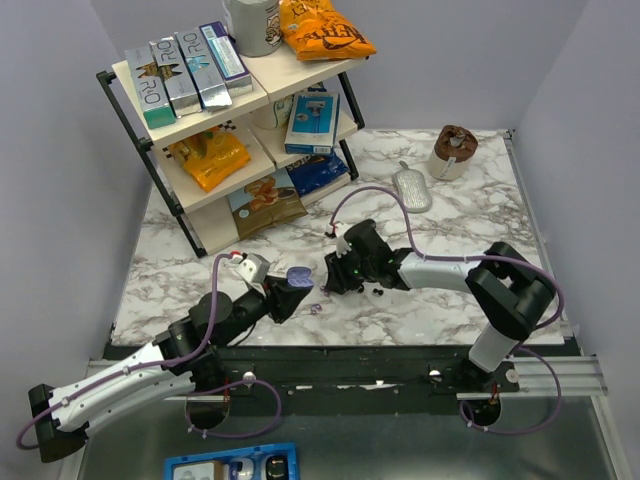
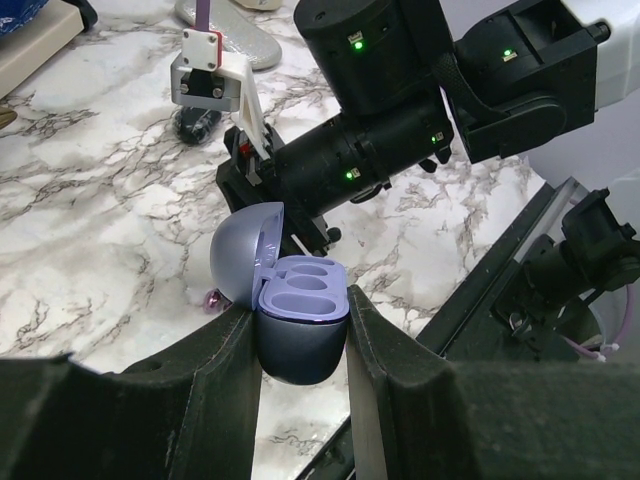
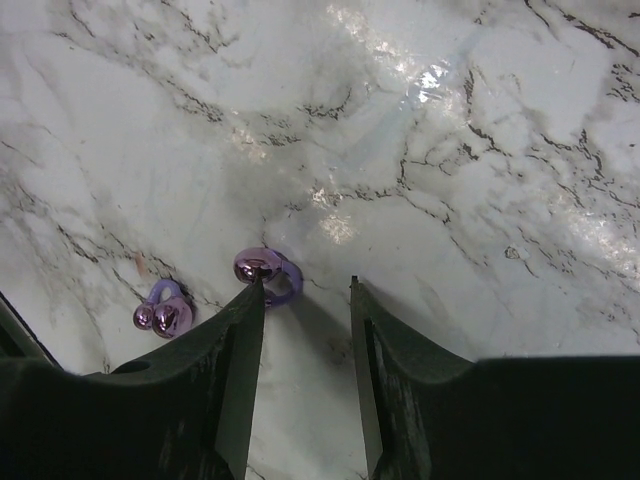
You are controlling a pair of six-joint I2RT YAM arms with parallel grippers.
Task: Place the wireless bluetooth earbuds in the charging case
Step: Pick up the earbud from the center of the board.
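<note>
Right wrist: parted empty jaws over two earbuds (image 3: 267, 272). Left wrist: jaws clamp the open case (image 2: 300, 335); shelf (image 1: 205, 122) behind.

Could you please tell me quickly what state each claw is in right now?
Left claw: closed on the open charging case.
Right claw: open, holding nothing.

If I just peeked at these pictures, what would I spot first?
Probably the open purple charging case, pinched in the left gripper with both slots empty. Then a shiny purple earbud on the marble table, right by a fingertip of the open right gripper, with a second earbud beside it. At the back left stands a shelf of colourful snack packs.
</note>
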